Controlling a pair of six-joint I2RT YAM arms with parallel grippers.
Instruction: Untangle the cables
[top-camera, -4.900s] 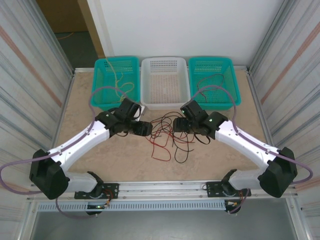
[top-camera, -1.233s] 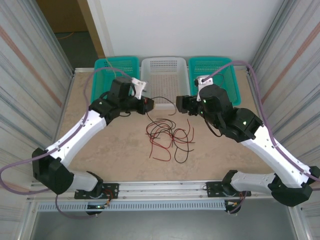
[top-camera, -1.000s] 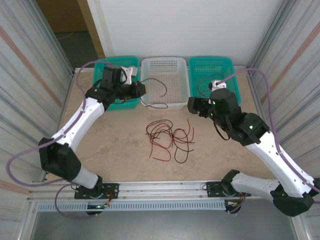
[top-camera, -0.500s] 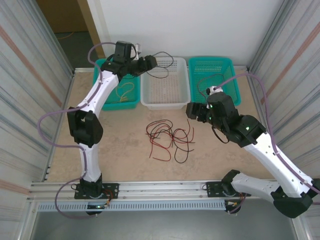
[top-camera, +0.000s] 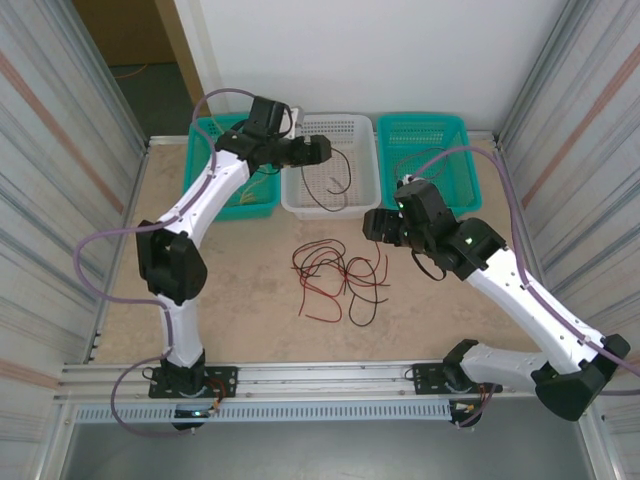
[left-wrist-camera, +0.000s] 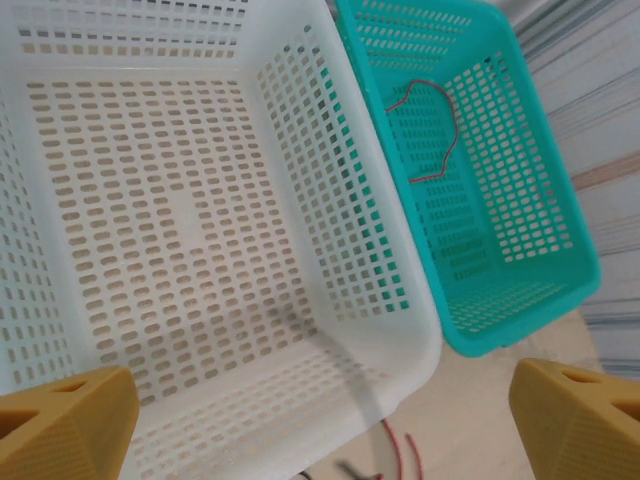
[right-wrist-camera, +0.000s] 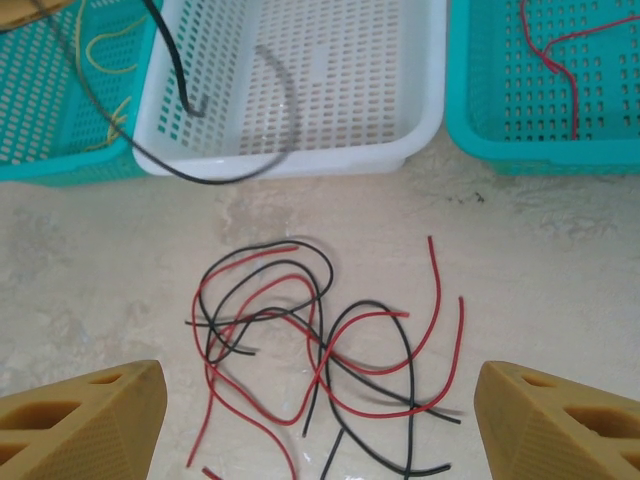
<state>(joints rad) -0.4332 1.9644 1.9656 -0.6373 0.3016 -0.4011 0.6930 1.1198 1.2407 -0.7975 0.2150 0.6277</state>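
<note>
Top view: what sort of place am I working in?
Probably a lab robot cell, not a home: ribbed metal walls close in a table, two arms are bolted to a rail, and baskets line the back.

Table (top-camera: 230, 300): pale beige, stone-patterned top.
- Three slotted baskets are set in a row along the far edge, close side by side: teal basket (top-camera: 258, 205) at 11 o'clock, white basket (top-camera: 300, 208) at 12, second teal basket (top-camera: 462, 160) at 1.
- Red and black cables (top-camera: 335, 272) are spread in a loose tangle at centre, apart from the baskets.
</note>
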